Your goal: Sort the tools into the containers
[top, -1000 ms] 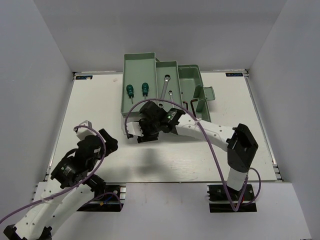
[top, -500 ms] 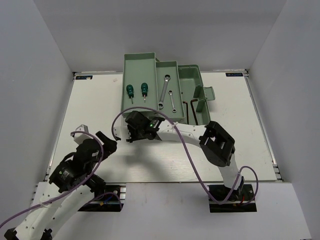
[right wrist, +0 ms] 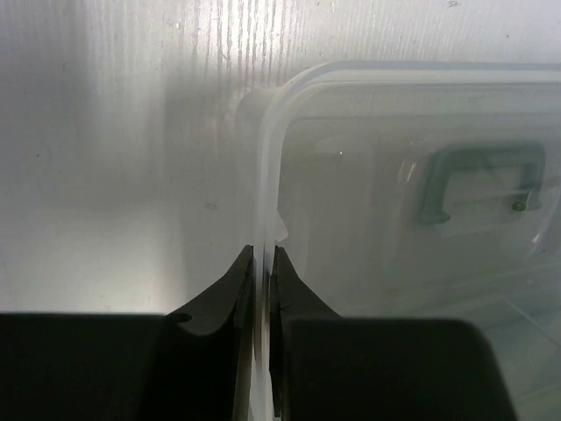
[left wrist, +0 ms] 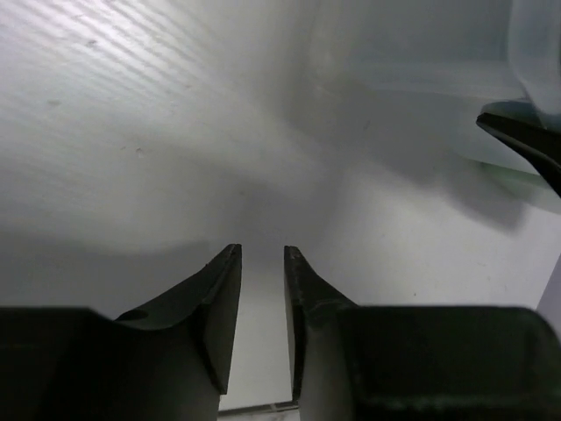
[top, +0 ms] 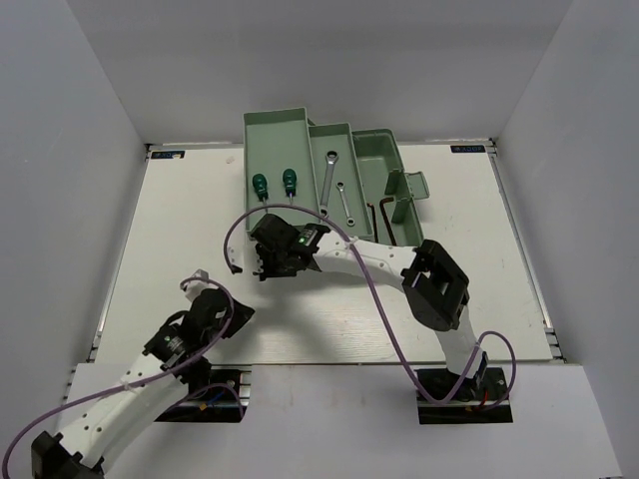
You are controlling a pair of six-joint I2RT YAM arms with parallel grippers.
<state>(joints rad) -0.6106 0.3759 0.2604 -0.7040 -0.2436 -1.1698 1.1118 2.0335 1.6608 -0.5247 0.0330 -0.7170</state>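
The pale green toolbox stands unfolded at the back: a left tray (top: 275,140) holds two green-handled screwdrivers (top: 259,185), and a middle tray (top: 344,135) holds the silver wrench (top: 327,178) and a thin silver tool (top: 343,200). Dark hex keys (top: 384,215) lie in the base (top: 377,158). My right gripper (top: 265,261) (right wrist: 261,250) is shut on the rim of the translucent lid (right wrist: 394,219), whose green handle (right wrist: 478,180) shows through it. My left gripper (top: 232,305) (left wrist: 261,250) hovers over bare table, its fingers a narrow gap apart with nothing between them.
White walls enclose the table (top: 180,230) on three sides. The right arm's elbow (top: 439,284) and purple cable (top: 374,299) arch over the middle. The right gripper's dark tip (left wrist: 526,140) shows at the right edge of the left wrist view.
The right gripper swung left to the lid's edge and closed on its rim. The left arm moved down and to the right, and its jaws narrowed from wide open.
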